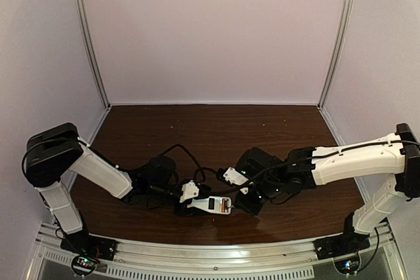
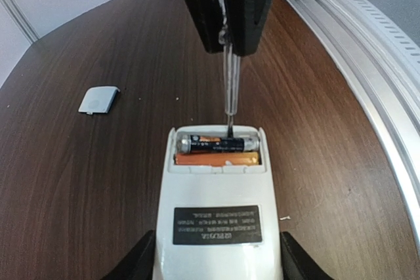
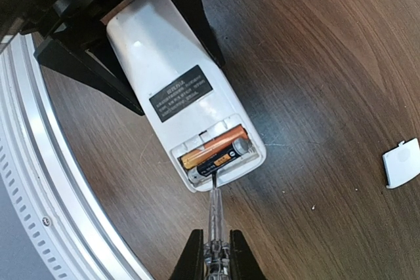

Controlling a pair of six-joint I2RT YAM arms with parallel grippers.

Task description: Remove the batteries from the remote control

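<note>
The white remote control [image 2: 220, 188] lies back side up with its battery bay open. In the bay lie two batteries side by side: the orange one [image 2: 216, 159] and the dark one with silvery ends [image 2: 216, 143]. My left gripper [image 2: 216, 257] is shut on the remote's sides. My right gripper [image 3: 213, 247] is shut on a clear-handled screwdriver [image 3: 214, 214], whose tip touches the dark battery [image 3: 220, 162] at the bay's outer edge, next to the orange battery [image 3: 213, 148]. In the top view the remote [image 1: 211, 204] sits between the left gripper [image 1: 187, 206] and the right gripper [image 1: 244, 202].
A small white square cover piece [image 2: 98, 100] lies flat on the brown table, apart from the remote; it also shows in the right wrist view [image 3: 401, 162]. A ribbed metal rail [image 3: 39, 181] runs along the near table edge, close to the remote. White walls enclose the table.
</note>
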